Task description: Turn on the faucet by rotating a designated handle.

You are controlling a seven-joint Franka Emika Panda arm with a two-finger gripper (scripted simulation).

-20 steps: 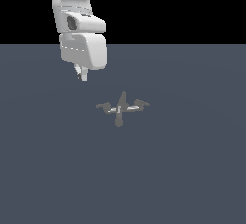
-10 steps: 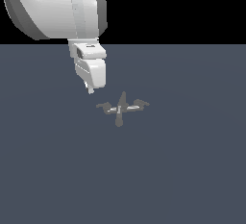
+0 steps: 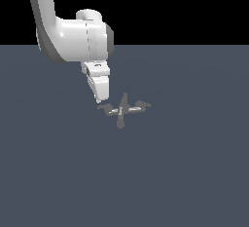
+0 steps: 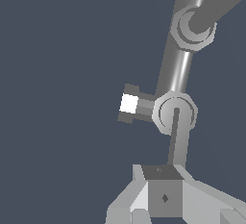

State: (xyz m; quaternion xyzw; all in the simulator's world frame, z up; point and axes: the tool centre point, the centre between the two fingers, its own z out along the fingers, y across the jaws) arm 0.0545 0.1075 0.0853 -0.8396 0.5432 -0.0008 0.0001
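Note:
The faucet [image 3: 121,109] is a tiny grey cross on the dark floor, with a tapered spout bar [image 3: 120,120] pointing toward the camera and two stubby side arms. The handle [image 3: 105,107] is the side arm on the exterior view's left. My gripper [image 3: 103,98] hangs from the white arm, its tips just above the handle's outer end, and I cannot tell if they touch. I see no gap between the fingers. In the wrist view the gripper [image 4: 163,204] sits at the end of a thin grey bar [image 4: 178,143] that leads to the faucet's round hub [image 4: 175,112].
Flat dark grey floor [image 3: 194,172] lies all around the faucet. The big white arm link [image 3: 78,41] stands above and to the exterior view's left of it. A second hub [image 4: 193,26] and a pale-tipped stub [image 4: 129,104] show in the wrist view.
The arm has swung down and toward the exterior view's right, bringing the gripper from well above and left of the faucet to just over its left side arm. The faucet has not moved.

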